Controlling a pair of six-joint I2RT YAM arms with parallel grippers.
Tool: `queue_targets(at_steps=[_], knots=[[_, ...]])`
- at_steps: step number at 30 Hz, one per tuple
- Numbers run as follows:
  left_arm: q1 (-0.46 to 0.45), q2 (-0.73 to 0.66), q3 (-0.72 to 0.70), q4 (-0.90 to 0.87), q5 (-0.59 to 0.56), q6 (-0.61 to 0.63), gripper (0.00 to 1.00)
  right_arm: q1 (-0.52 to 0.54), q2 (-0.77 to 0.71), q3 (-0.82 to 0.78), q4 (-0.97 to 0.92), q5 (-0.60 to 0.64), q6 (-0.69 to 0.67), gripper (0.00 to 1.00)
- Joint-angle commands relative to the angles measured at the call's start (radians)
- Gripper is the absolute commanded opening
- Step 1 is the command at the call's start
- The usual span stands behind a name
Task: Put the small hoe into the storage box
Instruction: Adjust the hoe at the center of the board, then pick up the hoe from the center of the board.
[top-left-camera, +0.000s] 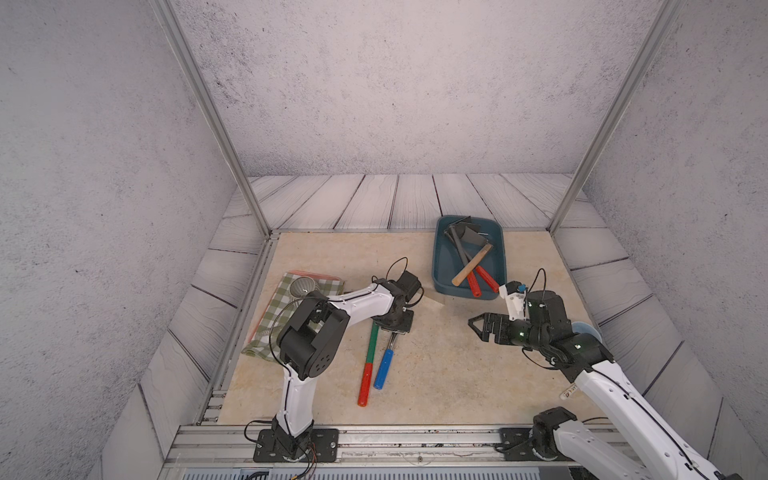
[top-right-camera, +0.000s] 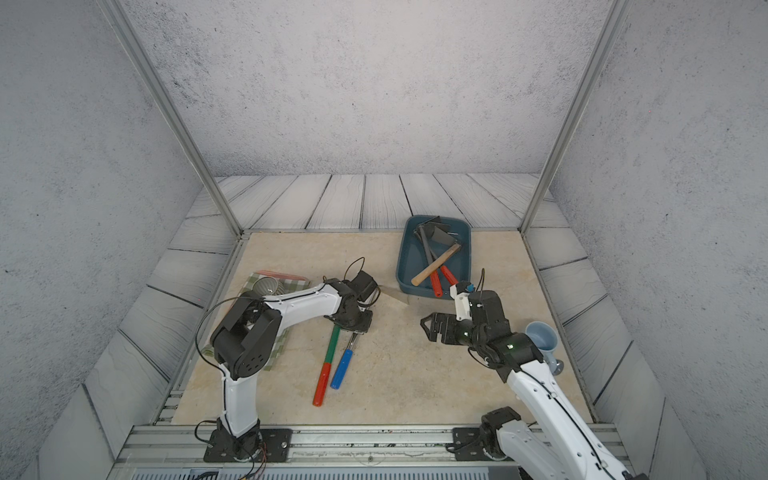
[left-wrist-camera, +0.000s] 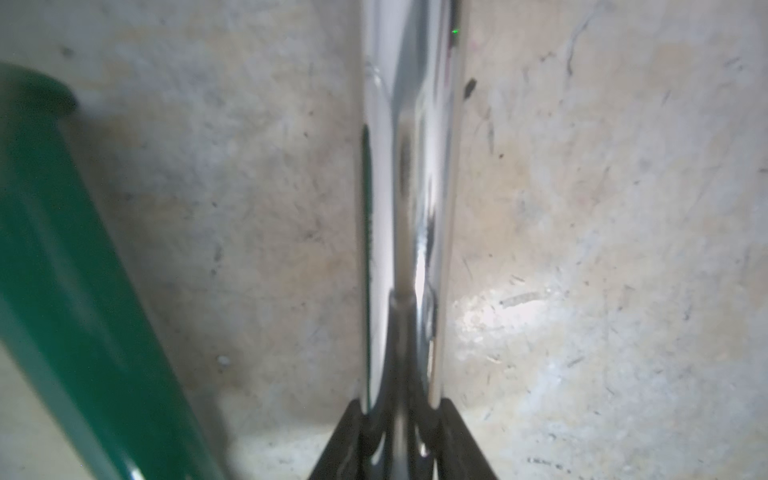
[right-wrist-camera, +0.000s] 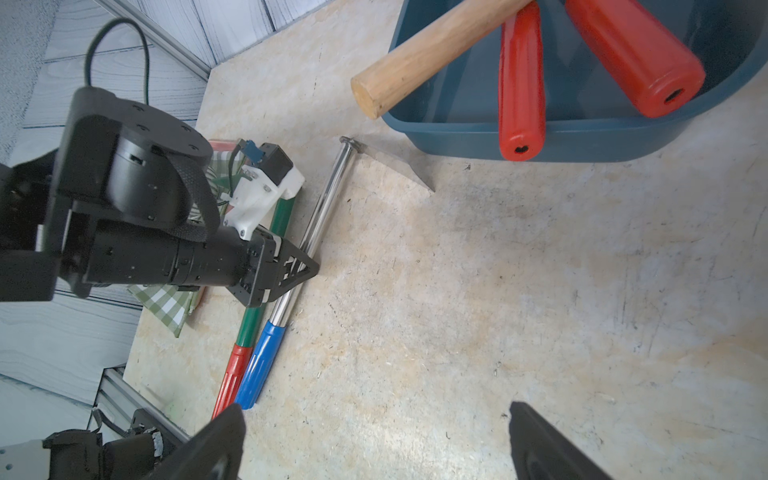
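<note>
Tabletop (top-left-camera: 436, 374) | small hoe (right-wrist-camera: 318, 224) between left fingers (right-wrist-camera: 301, 268), grip unclear | right fingers (right-wrist-camera: 216, 444) spread

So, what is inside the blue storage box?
Inside the storage box lie a wooden-handled tool and two red-handled tools, their dark metal heads piled at the far end. The heads overlap, so their shapes and the floor beneath them are hidden.

In both top views the left arm (top-left-camera: 361, 301) hides the upper shaft of the small hoe (top-left-camera: 383, 368), while the blurred left wrist view leaves unclear whether the left gripper (left-wrist-camera: 401, 415) grips it.
</note>
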Motion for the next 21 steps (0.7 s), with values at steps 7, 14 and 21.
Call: queue_targets(at_steps=[7,14,21], knots=[[0.006,0.063,0.018,-0.028,0.004,0.004,0.02,-0.004,-0.001,0.014,-0.019,0.0,-0.019,0.99],[0.013,0.026,0.016,-0.055,0.002,0.012,0.0,-0.003,-0.004,0.011,-0.017,-0.001,-0.017,0.99],[0.034,-0.064,0.023,-0.078,0.05,0.018,0.0,-0.001,-0.002,0.017,-0.018,0.0,-0.017,0.99]])
